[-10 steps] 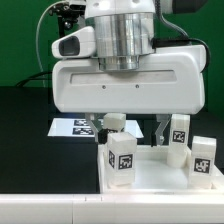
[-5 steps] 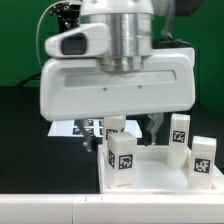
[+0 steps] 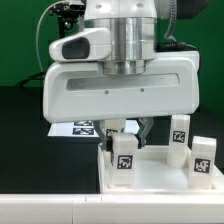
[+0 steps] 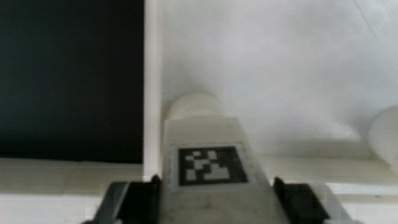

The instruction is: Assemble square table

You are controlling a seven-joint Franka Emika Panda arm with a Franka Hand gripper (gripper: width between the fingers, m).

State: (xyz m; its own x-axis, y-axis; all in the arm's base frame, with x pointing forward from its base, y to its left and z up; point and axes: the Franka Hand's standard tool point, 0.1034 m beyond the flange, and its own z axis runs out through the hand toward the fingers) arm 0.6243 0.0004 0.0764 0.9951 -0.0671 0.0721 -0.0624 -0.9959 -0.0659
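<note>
The jaws (image 3: pixel 124 136) grip a tagged white leg (image 3: pixel 123 157) standing on the square panel (image 3: pixel 160 178)

Light: bright, even, from overhead; the white arm housing (image 3: pixel 118 85) gleams.
Shadows: soft and dark beneath that housing, over the black bench (image 3: pixel 25 135).
Sharpness: exterior view fairly crisp but coarse.
Wrist view: soft all over, the tagged leg (image 4: pixel 210 150) blurred, whites washing out.
</note>
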